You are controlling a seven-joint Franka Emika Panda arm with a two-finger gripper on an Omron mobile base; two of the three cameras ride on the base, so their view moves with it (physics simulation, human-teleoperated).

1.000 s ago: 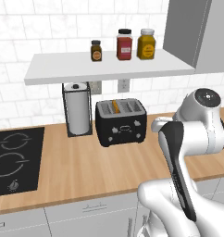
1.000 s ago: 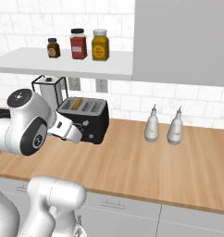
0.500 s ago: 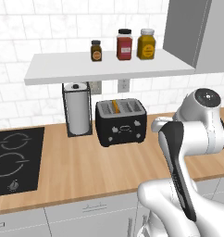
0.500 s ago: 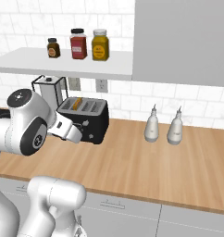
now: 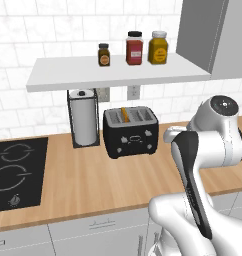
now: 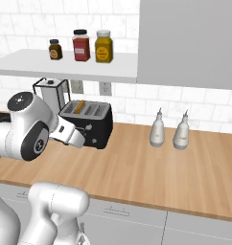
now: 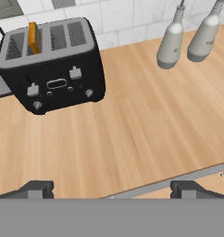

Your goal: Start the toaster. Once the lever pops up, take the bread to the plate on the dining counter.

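Item: toaster (image 7: 53, 65), black, boxy, grey slotted top, standing on the wood worktop (image 7: 132, 134) against the tiled wall, just beside a paper-towel holder (image 5: 84, 117). Bread (image 7: 34, 38) is sitting upright in a slot toward one end of the top, its upper edge poking out; in the left base view that slot is lying toward 9 o'clock of the toaster's middle. Two white levers (image 7: 75, 72) are showing on the front face, the one nearer 9 o'clock sitting lower than the other, so the toaster is judged already started. Gripper (image 7: 109, 187): jaws standing at full spread, holding nothing, touching nothing, hovering above the worktop's front edge. Key relation: in the hand view the toaster is lying at about 11 o'clock from the gripper, well apart, its long axis running roughly 9 to 3 with a slight tilt, front face turned toward the gripper. The lever under the bread's slot, the one nearer 9 o'clock, is judged to be already pressed, calling for no further push, only a wait for the bread to pop up. Other stock: two grey bottles (image 7: 185, 39) standing at about 1 o'clock; three jars (image 5: 134, 48) on the shelf (image 5: 93, 72) above; hob (image 5: 15, 170) at the worktop's 9 o'clock end.
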